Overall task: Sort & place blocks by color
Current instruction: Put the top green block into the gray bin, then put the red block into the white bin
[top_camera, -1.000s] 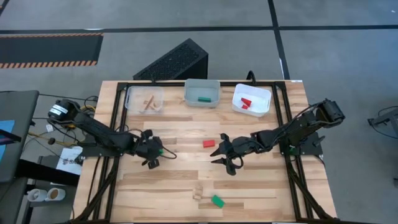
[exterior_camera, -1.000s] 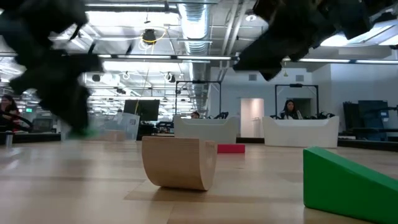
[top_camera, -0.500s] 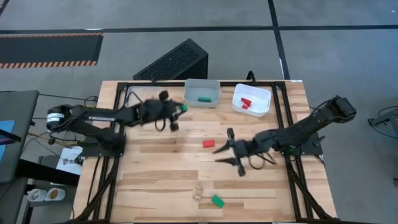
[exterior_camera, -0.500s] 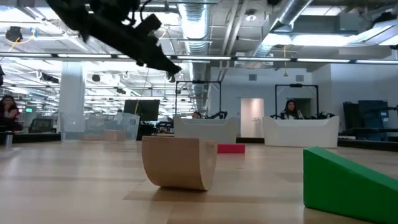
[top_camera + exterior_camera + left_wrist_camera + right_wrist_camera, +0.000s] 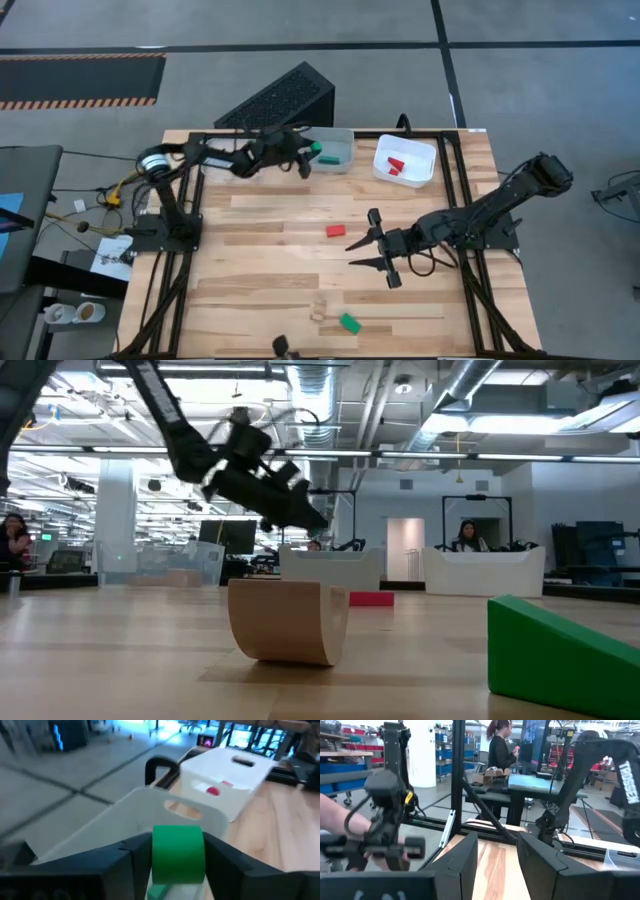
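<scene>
My left gripper [image 5: 308, 155] hangs in the air over the left part of the middle tray [image 5: 340, 140], shut on a green block [image 5: 314, 150]. Another green piece [image 5: 157, 892] lies in that tray. A red block [image 5: 335, 231] lies flat at mid-table. My right gripper [image 5: 361, 252] is open just right of and nearer than the red block, touching nothing. Near the table's near edge rest a curved plain-wood block [image 5: 318, 311] and a green block [image 5: 349, 322]. The white right tray [image 5: 425, 165] holds red pieces [image 5: 396, 165]. My left gripper pinches the green block [image 5: 177, 851] between its two fingers, one on each side face. The fingers reach from the table's left side, slanting down a little. The block is lifted clear above the middle tray.
The left clear tray [image 5: 170, 565] stands at the far edge, mostly under my left arm in the high view. A black slanted box [image 5: 280, 98] sits on the floor beyond the far edge. People show in the room behind the table. Bare wood lies between the red block and the near blocks.
My left gripper, shut on the green block, has risen from the table's left-middle and swung toward the far edge and right, ending over the middle tray. The block has been lifted clear and carried along. My right gripper has risen and tilted up to level, still near the red block in the high view.
</scene>
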